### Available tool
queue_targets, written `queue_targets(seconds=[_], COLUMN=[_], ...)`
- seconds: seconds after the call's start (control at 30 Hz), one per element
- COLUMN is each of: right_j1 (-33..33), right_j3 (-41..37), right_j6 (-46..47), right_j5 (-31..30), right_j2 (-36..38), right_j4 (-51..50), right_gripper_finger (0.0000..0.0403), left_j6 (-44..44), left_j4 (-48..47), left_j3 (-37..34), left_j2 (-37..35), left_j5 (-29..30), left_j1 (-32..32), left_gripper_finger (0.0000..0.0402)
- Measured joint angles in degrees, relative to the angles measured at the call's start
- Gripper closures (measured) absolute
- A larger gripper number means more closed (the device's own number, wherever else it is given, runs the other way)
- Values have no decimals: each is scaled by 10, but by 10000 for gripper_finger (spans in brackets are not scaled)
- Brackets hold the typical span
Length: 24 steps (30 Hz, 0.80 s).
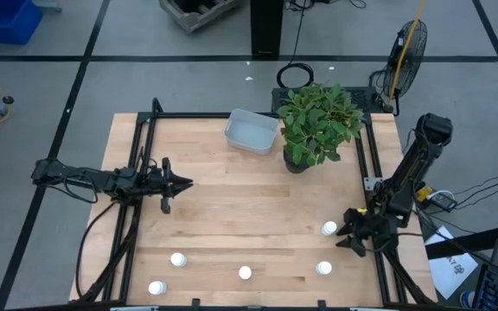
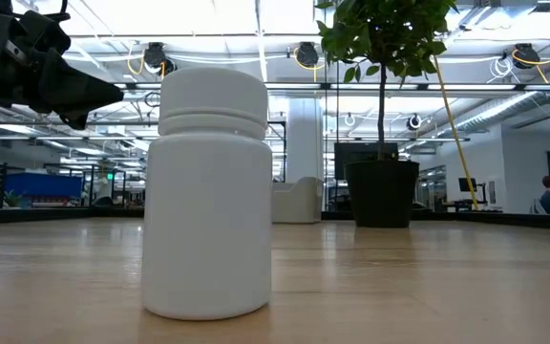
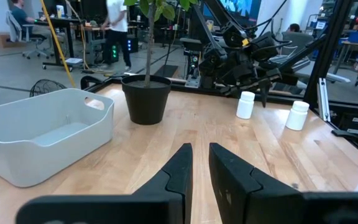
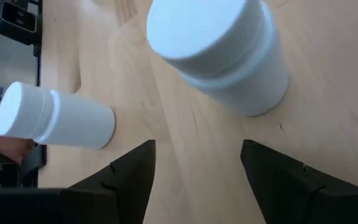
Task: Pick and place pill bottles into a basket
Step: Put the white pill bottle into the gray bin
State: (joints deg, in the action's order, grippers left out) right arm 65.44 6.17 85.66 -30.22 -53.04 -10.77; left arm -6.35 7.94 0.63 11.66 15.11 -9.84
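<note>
- Five small white cylindrical pill bottles (image 1: 329,228) stand on the pale wooden table (image 1: 232,207); one is just ahead of the right gripper's (image 1: 350,235) spread, empty fingers.
- Left gripper (image 1: 182,183): fingers nearly closed, apparently empty.
- One pale translucent rectangular basket (image 1: 251,132) sits beside the leafy green potted plant (image 1: 318,125).
- Open workshop behind.

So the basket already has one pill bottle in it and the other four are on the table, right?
Not quite. The basket is empty, as the high view and the left wrist view show. All five pill bottles stand on the table, along its near side.
</note>
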Motion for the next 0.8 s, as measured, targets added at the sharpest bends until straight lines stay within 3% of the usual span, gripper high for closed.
queue_targets(seconds=[0.37,0.8], right_j1=[-49,-79], right_j3=[80,93], right_j6=[-107,-112], right_j5=[38,30], right_j2=[-18,-45], right_j4=[-18,-25], right_gripper_finger=[200,202], left_j6=[0,0], left_j4=[0,0], left_j3=[0,0], left_j2=[0,0], left_j5=[0,0], left_j1=[0,0], left_gripper_finger=[344,344])
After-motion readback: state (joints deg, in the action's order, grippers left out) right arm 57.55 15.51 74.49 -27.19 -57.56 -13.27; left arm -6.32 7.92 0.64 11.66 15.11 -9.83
